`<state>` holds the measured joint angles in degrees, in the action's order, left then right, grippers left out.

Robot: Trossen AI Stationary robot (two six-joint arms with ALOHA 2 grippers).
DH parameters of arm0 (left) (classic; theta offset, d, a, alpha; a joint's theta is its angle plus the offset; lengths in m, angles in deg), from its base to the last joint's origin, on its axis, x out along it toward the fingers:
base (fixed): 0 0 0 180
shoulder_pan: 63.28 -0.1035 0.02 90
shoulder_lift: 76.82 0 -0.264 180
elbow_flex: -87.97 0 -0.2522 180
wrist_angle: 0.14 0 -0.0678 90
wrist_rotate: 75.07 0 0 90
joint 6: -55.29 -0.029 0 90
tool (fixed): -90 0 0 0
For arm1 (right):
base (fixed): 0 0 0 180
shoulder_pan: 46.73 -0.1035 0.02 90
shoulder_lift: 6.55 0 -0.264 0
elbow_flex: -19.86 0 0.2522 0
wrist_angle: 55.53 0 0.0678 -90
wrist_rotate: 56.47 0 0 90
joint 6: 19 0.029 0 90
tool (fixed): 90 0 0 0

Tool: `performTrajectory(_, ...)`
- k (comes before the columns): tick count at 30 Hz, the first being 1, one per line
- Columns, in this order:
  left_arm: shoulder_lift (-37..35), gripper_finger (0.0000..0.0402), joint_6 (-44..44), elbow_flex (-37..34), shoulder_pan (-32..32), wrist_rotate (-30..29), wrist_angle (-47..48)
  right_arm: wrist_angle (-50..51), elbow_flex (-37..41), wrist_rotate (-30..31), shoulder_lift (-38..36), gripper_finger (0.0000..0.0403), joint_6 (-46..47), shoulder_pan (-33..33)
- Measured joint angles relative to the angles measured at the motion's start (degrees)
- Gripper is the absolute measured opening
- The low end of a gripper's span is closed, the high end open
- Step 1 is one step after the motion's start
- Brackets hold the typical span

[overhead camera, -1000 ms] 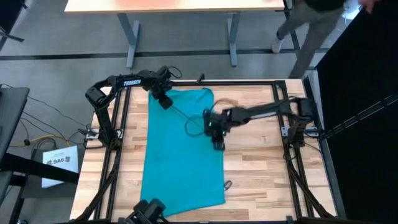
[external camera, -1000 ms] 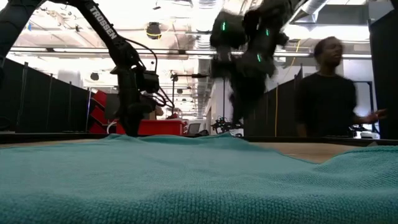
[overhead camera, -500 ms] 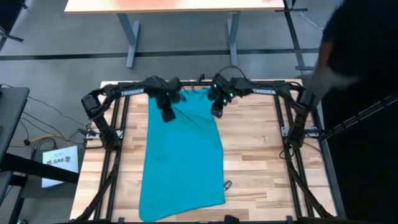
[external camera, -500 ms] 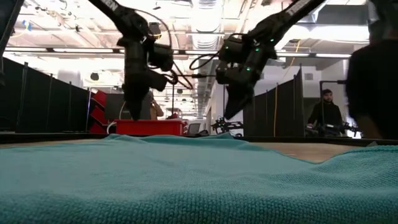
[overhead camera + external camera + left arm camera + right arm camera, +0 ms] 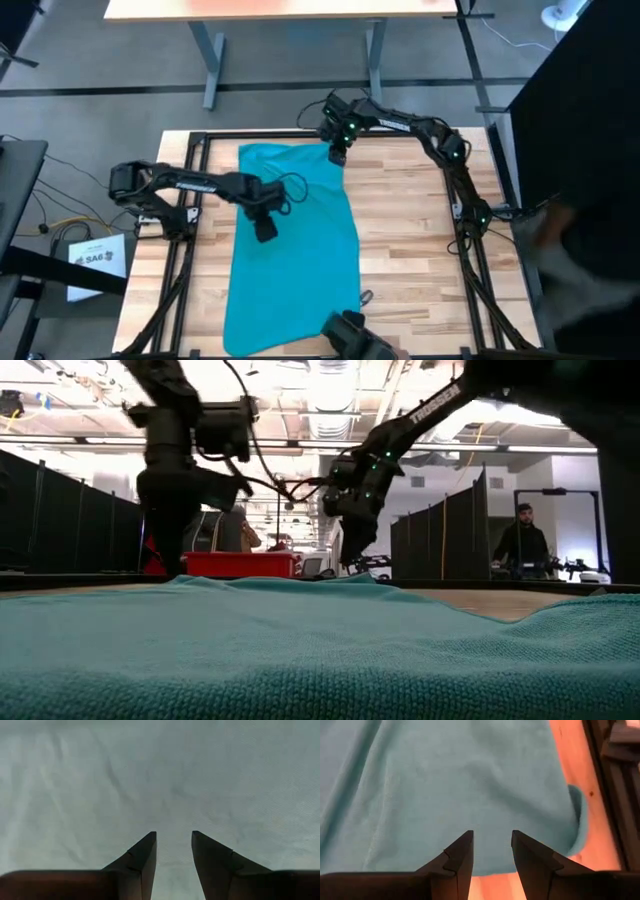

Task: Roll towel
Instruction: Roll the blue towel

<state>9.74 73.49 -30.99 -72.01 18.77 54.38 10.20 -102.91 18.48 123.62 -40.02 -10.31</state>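
Observation:
The teal towel point(image 5: 290, 250) lies spread flat on the wooden table, running from the far edge to the near edge. My left gripper point(image 5: 266, 234) hangs open over the towel's left-middle part, with only cloth point(image 5: 170, 780) under its fingers. My right gripper point(image 5: 337, 157) stands open at the towel's far right corner. In the right wrist view the towel's edge point(image 5: 490, 867) lies just under its fingers, and the corner point(image 5: 576, 820) is curled over a little. In the low view both grippers point(image 5: 170, 560) point(image 5: 352, 556) point down close to the cloth. Whether either touches it, I cannot tell.
Black frame rails point(image 5: 200, 140) run around the table. A small dark object point(image 5: 366, 297) lies beside the towel's right edge, and a dark device point(image 5: 350, 335) sits at the near edge. A person point(image 5: 525, 545) stands beyond the table; bare wood point(image 5: 420, 240) lies right of the towel.
My left gripper has gone from the towel's far left corner toward the table's near edge, to over the towel's left-middle. My right gripper has gone from the towel's right-middle toward the far edge, to the far right corner. The towel has stayed flat.

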Motion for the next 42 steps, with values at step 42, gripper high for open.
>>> performTrajectory(42,-3.1,0.0108,24.3,-9.9,24.3,-5.6,-11.2,10.0,-3.4,-1.7,6.4,0.0122,-2.7,8.9)
